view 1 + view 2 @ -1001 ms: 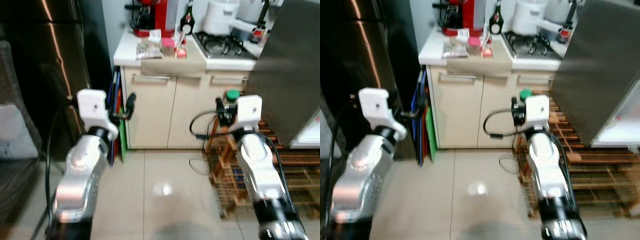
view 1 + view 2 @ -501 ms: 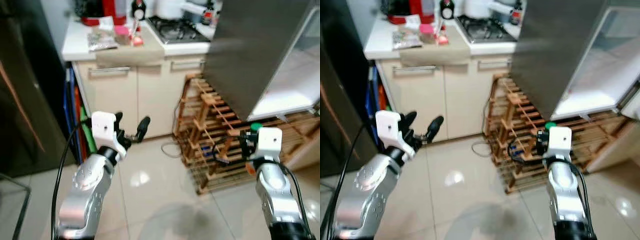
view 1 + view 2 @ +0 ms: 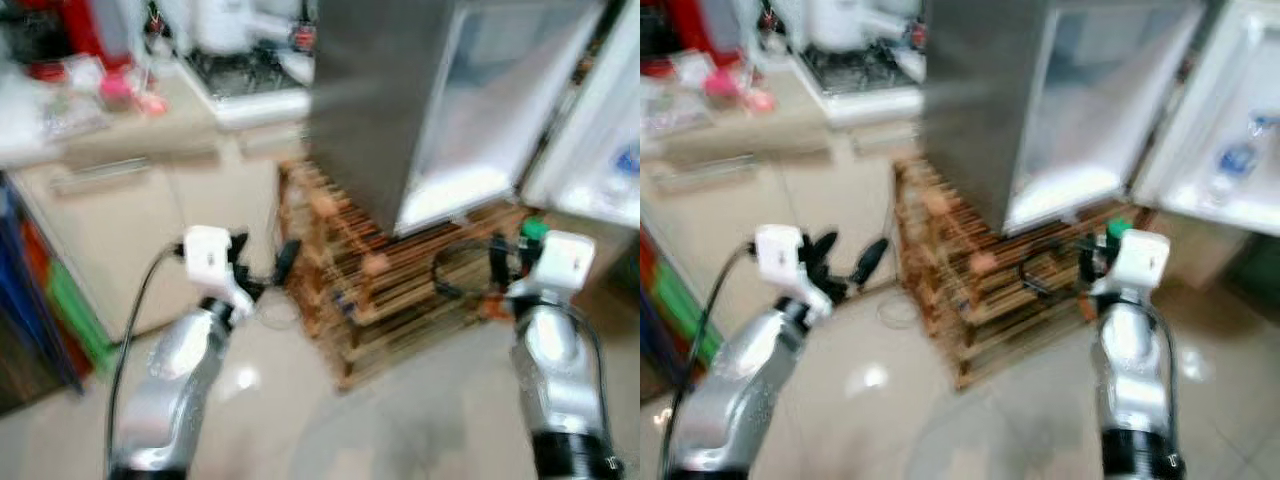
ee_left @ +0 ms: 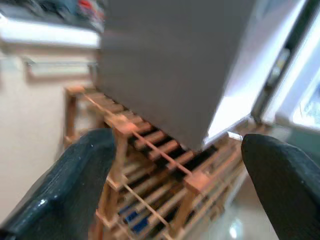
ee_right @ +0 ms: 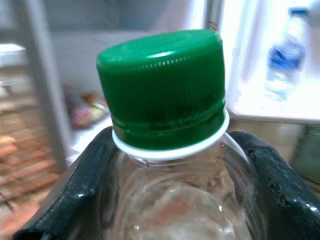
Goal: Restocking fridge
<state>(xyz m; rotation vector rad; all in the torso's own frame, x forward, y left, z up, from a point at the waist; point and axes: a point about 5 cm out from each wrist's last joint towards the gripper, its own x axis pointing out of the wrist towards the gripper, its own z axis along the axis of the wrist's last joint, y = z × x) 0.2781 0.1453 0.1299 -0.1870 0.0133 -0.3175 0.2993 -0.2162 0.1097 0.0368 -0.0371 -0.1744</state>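
whole view has swung right over the last second, so that's the robot turning, not stuff moving. frames are motion-blurred.

left to right now: beige kitchen counter with cabinet doors [image 3: 120, 190] has slid to the left edge, red appliance up top nearly out of frame. left gripper [image 3: 262, 262] is held out at chest height, black fingers [image 4: 80, 180] spread apart, nothing between them; its wrist camera looks at the slatted wooden rack [image 3: 400, 290] on the pale tiled floor [image 3: 420, 420]. centre: the open grey fridge door [image 3: 370, 100] stands above that rack, with the lit white fridge interior [image 3: 480, 90] now in view behind it, which it wasn't a second ago. right: right gripper [image 3: 507, 256] is clamped on the neck of a clear plastic bottle with a green screw cap [image 5: 162, 90], upright, carried in front of the body, still well short of the fridge. far right: white door shelf [image 3: 1230, 190] with a blue-capped water bottle [image 3: 1237, 158] already sitting in it.

read: turn toward the fridge is about done, bottle secure, not yet stocked. next is probably closing in and reaching for a shelf or that door rack.
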